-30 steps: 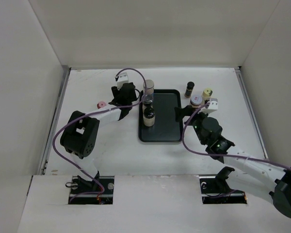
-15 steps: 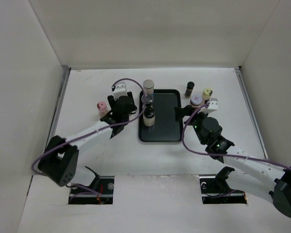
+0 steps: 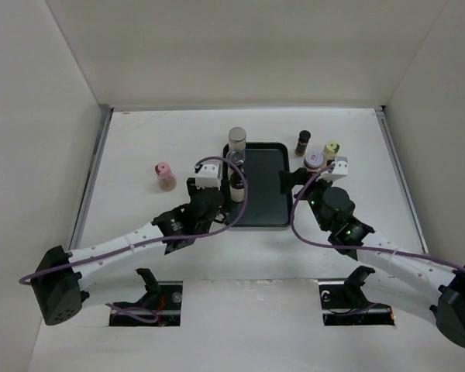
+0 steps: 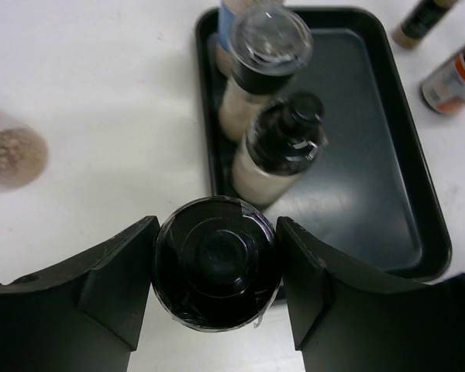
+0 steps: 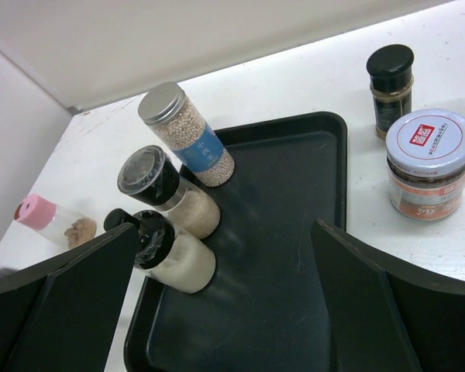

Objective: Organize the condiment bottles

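One pink-capped clear bottle [image 3: 164,175] with brown powder stands alone on the white table [image 3: 139,139], well left of the flat black rectangular tray [image 3: 267,208]. Next comes our left gripper [image 4: 215,229], its fingers pinching a black-capped bottle [image 4: 215,267] upright. Its long axis runs straight down from the wrist camera, so we see only the round cap. It sits at the tray's near left corner with the cap covering the rim, and we cannot tell whether its base rests on anything.

Ahead of the fingers and slightly right, three bottles line the tray's left wall. A black grinder-topped bottle [image 4: 283,143] is nearest, then a clear-lidded black-collared bottle [image 4: 267,46], then a grey-capped bottle of white peppercorns [image 5: 187,133]. We judge the coming move turns on this: the free spot lies just before the grinder-topped bottle, so a short shift right would extend the row, with little clearance.

Our right gripper [image 5: 225,229] hovers over the tray's right side, fingers spread wide and empty. Beyond it stand a purple-white-lidded jar [image 5: 430,163], a dark-capped brown bottle [image 5: 391,85] and a pale-yellow-capped bottle [image 3: 331,147], nearer the right arm.
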